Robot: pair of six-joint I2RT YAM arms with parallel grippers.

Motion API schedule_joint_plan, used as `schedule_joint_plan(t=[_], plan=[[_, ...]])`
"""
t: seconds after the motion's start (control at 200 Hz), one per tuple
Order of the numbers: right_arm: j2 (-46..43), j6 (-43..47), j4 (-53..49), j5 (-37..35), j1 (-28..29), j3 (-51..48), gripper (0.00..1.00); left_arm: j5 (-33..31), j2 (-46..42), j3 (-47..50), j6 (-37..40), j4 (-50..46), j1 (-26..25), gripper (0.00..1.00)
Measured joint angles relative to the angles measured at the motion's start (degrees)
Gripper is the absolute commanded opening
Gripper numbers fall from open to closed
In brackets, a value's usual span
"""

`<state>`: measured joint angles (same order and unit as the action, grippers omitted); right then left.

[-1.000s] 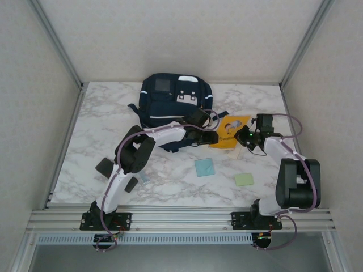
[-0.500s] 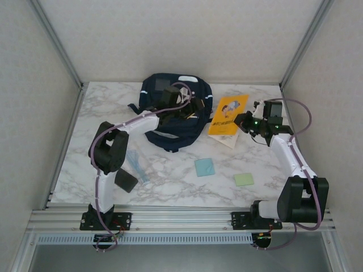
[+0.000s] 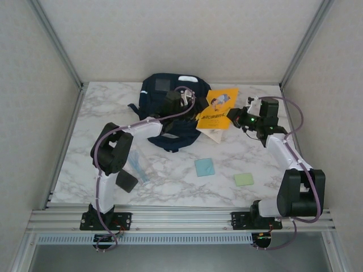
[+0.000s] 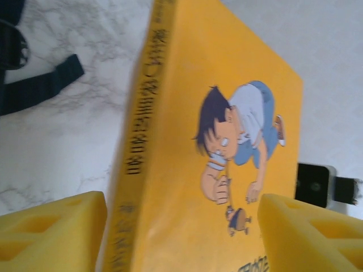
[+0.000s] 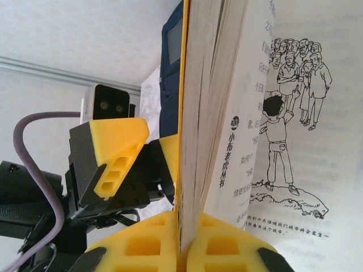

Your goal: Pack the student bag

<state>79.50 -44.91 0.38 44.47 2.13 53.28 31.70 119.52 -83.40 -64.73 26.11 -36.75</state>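
White marble bench (image 3: 85,130) inside a pale-walled enclosure w/ aluminium corner posts. Student bag (image 3: 164,93) lies at back ctr of the bench, upper middle of the top view. It's dark navy fabric w/ a grey square patch, a white stripe near its top edge and dark straps trailing out.

Top view alone gives the layout: L arm reaches over the bag, and a yellow book (image 3: 217,107) is held tilted just right of it. Lower in frame are a blue square pad (image 3: 205,166), a green pad (image 3: 244,179) and a black block (image 3: 126,181).

L wrist view adds the cover: a cartoon boy in blue bending down, and vertical Chinese lettering on the spine, too blurred to read. L fingers (image 4: 54,226) stand well apart, released, w/ the book beyond them.

R wrist view shows the R fingers (image 5: 221,249) clenched on the book's edge at frame bottom. Pages fan open to a line drawing of a crowd and Chinese print; one column looks like 小布老虎丛书.
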Motion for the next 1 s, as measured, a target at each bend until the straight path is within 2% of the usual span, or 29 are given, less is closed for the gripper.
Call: schedule_joint_plan(t=[0.065,0.145,0.23,0.345,0.37,0.41,0.465,0.491,0.516,0.536,0.751,0.996], plan=[[0.7,-0.7,1.2,0.6,0.0,-0.2,0.0,0.3,0.7,0.3,-1.6,2.0,-0.1,0.57],[1.8,-1.2,2.7,0.9,0.0,-0.5,0.0,0.7,1.1,0.8,-2.8,3.0,-0.1,0.45],[3.0,-1.5,3.9,1.2,0.0,-1.0,0.0,0.9,1.1,1.5,-3.4,3.7,0.0,0.29],[4.4,-1.6,3.9,0.9,0.0,-1.2,0.0,1.2,1.1,2.5,-3.8,4.8,0.2,0.0],[4.6,-1.4,3.5,0.7,0.0,-1.2,0.01,1.1,1.1,2.7,-3.4,5.0,0.2,0.0],[4.7,-1.1,2.7,0.4,0.0,-1.2,0.18,1.1,1.1,3.0,-3.4,5.0,0.3,0.0],[4.7,-0.6,0.5,-0.9,0.2,-0.9,0.59,1.0,1.1,3.3,-3.0,4.8,0.3,0.0],[4.7,-0.4,-0.7,-1.9,0.2,-0.6,0.73,0.8,1.0,3.5,-2.8,4.4,0.5,0.0],[4.7,-0.2,-2.0,-3.1,0.3,-0.2,0.93,0.6,0.9,3.6,-2.6,3.8,0.5,0.0],[4.7,0.0,-3.3,-4.5,0.3,0.2,0.98,0.3,0.9,3.7,-2.4,3.3,0.7,0.0],[0.3,-2.9,-10.6,-15.5,2.8,0.9,0.99,-7.1,0.3,4.0,-0.7,0.4,4.1,0.0],[-3.5,-20.0,0.0,-23.9,15.3,-6.9,0.99,-20.7,-0.3,5.9,-2.5,3.6,6.4,0.0]])
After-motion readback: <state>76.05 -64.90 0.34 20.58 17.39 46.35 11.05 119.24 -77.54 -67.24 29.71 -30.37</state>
